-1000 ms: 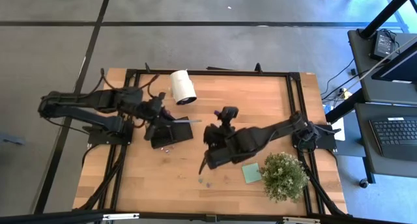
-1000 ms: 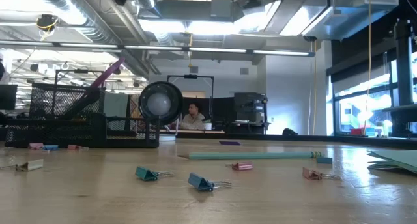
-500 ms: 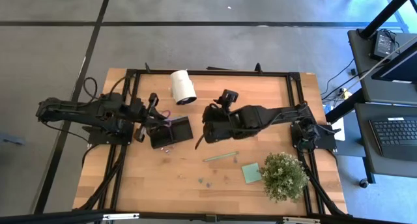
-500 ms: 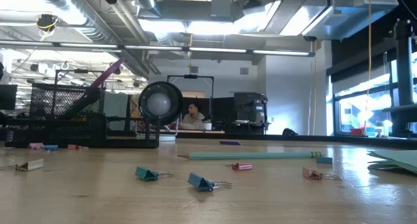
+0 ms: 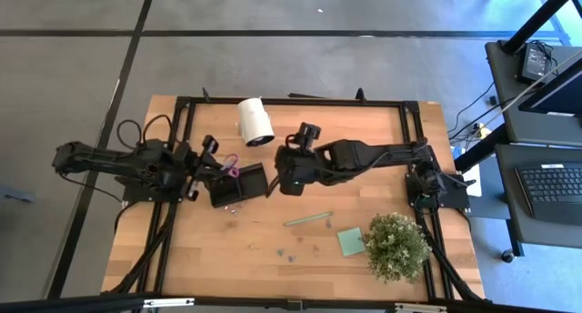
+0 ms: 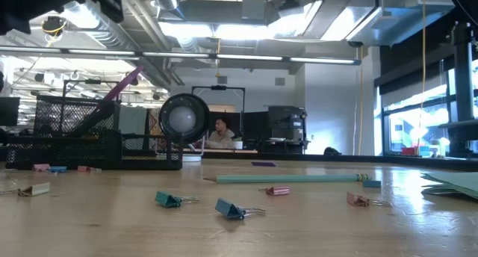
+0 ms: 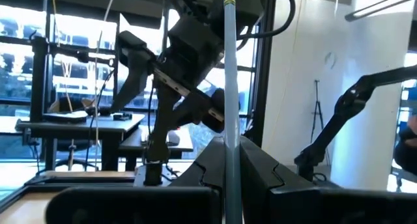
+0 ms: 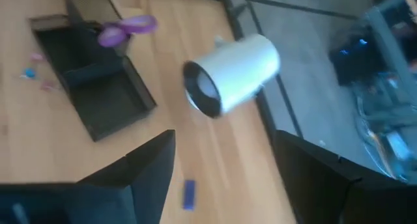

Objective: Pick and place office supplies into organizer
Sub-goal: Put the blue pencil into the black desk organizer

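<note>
The black organizer [image 5: 238, 183] stands left of the table's middle, and purple scissors [image 8: 127, 30] lean in its far end. My left gripper [image 7: 225, 185], at the organizer's left side [image 5: 211, 167], is shut on a thin grey-green pencil [image 7: 228, 87]. My right gripper [image 8: 225, 136] hovers open just right of the organizer [image 5: 277, 172], nothing between its fingers. A pale green pencil [image 5: 307, 219], a light green sticky pad [image 5: 351, 241] and small clips [image 6: 235, 209] lie on the wood. My left gripper pinches the thin pencil's lower shaft [image 7: 229, 160] between its two fingers. The fingers come roughly level from the table's left side, tipped a little upward, and lie across the pencil. The pencil stands upright above the fingers, clear of the table.
A white roll [image 5: 255, 122] lies on its side at the far edge behind the organizer. A bushy potted plant [image 5: 397, 245] stands near the right front. A small blue piece [image 8: 188, 193] lies on the wood under my right gripper. Bare wood lies at the near left.
My left gripper has drawn back toward the table's left edge and tipped its fingers upward; the pencil, earlier reaching out over the organizer, now stands upright. My right gripper has gone from the near middle toward the far edge and the organizer, uncovering the green pencil on the table.
</note>
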{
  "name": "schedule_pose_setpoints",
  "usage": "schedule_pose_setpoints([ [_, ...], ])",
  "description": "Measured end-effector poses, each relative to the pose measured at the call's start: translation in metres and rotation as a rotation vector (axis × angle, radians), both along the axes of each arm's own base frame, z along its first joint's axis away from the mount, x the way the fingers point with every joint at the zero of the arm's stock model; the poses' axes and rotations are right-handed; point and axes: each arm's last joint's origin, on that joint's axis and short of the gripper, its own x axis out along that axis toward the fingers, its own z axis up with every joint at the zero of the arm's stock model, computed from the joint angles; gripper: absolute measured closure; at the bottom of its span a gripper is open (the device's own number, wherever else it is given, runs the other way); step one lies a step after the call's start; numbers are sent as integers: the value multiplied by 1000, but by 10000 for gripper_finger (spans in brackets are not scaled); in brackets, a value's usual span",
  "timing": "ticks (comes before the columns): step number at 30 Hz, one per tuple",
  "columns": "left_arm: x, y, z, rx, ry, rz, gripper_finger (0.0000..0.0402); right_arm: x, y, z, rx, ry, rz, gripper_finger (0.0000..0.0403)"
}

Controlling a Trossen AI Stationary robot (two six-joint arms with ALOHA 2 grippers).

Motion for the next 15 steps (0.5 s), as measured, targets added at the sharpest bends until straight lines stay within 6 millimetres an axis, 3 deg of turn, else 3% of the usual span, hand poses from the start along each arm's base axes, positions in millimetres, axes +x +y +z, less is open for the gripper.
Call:
schedule_pose_setpoints([
  [4, -3, 0, -3, -4, -9, 1, 387, 12, -6, -14, 16, -14, 66, 140],
  [9, -6, 0, -5, -15, 0, -3, 387, 13, -22, -37, 75, -52, 114, 140],
  [12, -6, 0, -5, -21, 3, -4, 386, 2, -33, -53, 67, -117, 114, 140],
  [15, -6, 1, -6, -24, 17, 9, 385, -20, -41, -56, 99, -251, 138, 140],
])
